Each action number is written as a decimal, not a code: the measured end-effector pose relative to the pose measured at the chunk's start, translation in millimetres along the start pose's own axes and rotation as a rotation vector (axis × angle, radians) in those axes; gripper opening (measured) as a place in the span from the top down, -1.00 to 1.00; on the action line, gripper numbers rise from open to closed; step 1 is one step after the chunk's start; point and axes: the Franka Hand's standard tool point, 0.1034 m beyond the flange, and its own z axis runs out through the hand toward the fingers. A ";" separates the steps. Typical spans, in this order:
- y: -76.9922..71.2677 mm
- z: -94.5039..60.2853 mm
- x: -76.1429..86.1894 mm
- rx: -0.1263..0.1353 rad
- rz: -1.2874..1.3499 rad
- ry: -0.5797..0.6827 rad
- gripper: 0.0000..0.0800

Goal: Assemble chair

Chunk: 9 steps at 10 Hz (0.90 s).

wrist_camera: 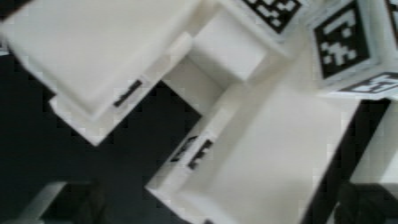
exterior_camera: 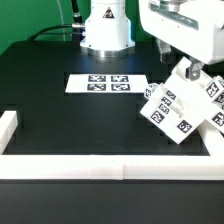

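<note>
Several chair parts (exterior_camera: 175, 108) sit in one loose pile at the exterior view's right, on the black table (exterior_camera: 70, 125), close to the right-hand border rail (exterior_camera: 214, 150). All are white and chunky, with black-and-white square tags facing up and sideways. Pieces lean on each other at angles, none square to the rails. Can't tell from here whether any two are actually joined.

Wrist view, close up: a flat plate (wrist_camera: 107, 62) with a raised edge, tilted. Beside it a long bar-shaped piece (wrist_camera: 267, 140) runs toward the camera. Tagged blocks (wrist_camera: 349, 45) sit at the bar's far end. It's blurry, so exact contact between plate and bar is unclear.

Over the pile the gripper (exterior_camera: 189, 68) hangs pointing down, fingertips about level with the top of the stack. Jaws are spread wide, nothing held. Whether a finger touches a part: can't tell.

The marker board (exterior_camera: 105, 83) lies flat mid-table, its right end close to the pile, to the exterior view's left of it. The robot base (exterior_camera: 105, 28) is behind the board. The front rail (exterior_camera: 110, 170) runs along the near edge, with a short rail (exterior_camera: 8, 125) at the left corner.
</note>
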 end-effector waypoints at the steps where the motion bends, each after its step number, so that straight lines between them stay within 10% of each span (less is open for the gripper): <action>1: -0.1 0.8 0.0 -0.001 -0.001 0.000 -0.63; 9: 14.0 13.2 3.9 -0.011 -0.060 0.006 -0.62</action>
